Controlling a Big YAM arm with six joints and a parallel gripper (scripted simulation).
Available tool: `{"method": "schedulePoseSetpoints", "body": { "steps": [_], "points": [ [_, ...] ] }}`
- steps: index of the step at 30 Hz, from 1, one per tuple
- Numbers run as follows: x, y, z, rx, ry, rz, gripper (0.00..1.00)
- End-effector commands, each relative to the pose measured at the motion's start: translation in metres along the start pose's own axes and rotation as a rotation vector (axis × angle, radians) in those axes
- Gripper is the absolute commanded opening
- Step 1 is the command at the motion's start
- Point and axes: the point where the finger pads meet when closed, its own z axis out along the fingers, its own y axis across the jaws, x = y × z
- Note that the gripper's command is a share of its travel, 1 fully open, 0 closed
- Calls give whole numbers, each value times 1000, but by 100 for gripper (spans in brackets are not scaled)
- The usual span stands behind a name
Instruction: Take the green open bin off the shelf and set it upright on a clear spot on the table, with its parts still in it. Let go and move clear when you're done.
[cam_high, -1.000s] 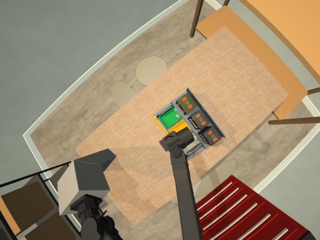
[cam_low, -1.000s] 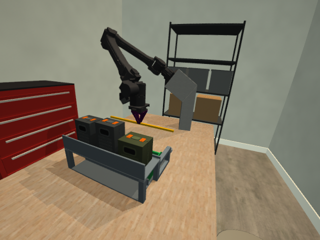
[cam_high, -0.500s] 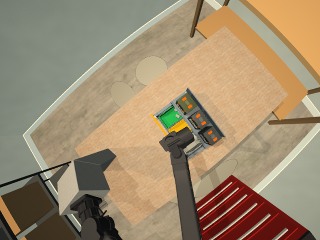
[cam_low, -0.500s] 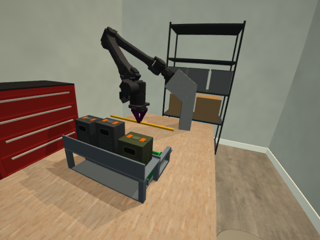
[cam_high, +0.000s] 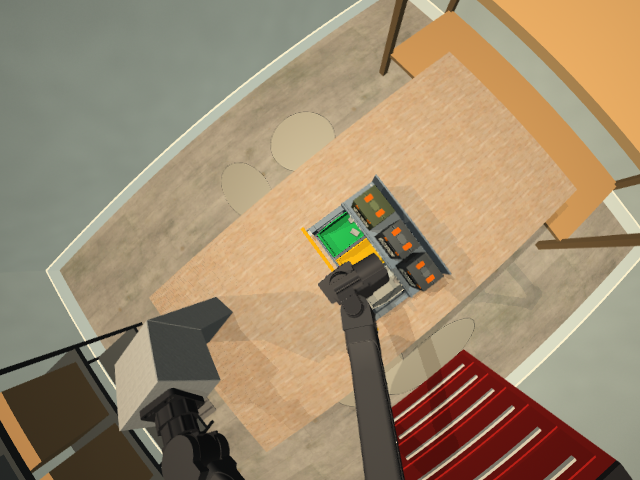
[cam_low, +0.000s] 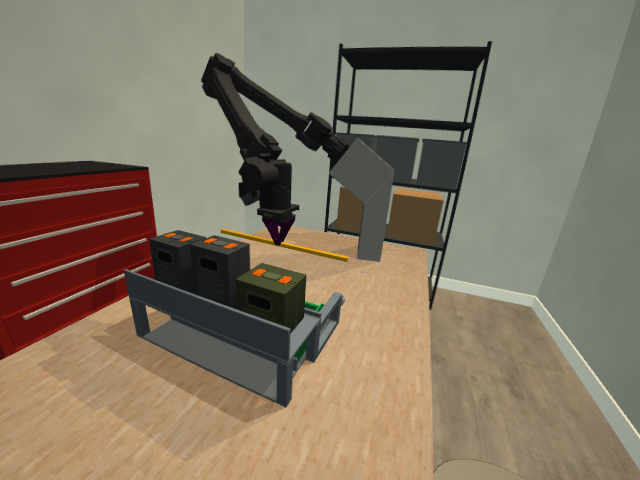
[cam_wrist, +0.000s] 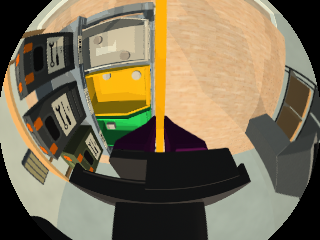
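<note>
The green open bin (cam_high: 336, 237) sits in the lower tier of the grey shelf (cam_low: 227, 330) on the table, with a small pale part inside. It also shows in the wrist view (cam_wrist: 123, 127), and a sliver of it in the side view (cam_low: 312, 306). A yellow bin (cam_high: 361, 252) and a pale bin (cam_wrist: 114, 50) stand beside it in the same row. My gripper (cam_low: 278, 238) is shut on a long thin yellow bar (cam_low: 284, 245) and holds it level above the table, in front of the bins. The bar runs straight ahead in the wrist view (cam_wrist: 160, 54).
Three dark cases with orange latches (cam_high: 397, 239) fill the shelf's upper tier. A red tool chest (cam_low: 67, 242) stands beside the table. A grey block (cam_low: 367, 201) and a black rack (cam_low: 408, 155) with boxes stand at the far end.
</note>
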Motion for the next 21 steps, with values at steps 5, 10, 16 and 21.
{"method": "schedulePoseSetpoints", "body": {
  "steps": [5,10,16,21],
  "points": [
    [-1,13,-24,-45,3,12,0],
    [-1,13,-24,-45,3,12,0],
    [-1,13,-24,-45,3,12,0],
    [0,11,-24,-45,3,11,0]
  ]
}}
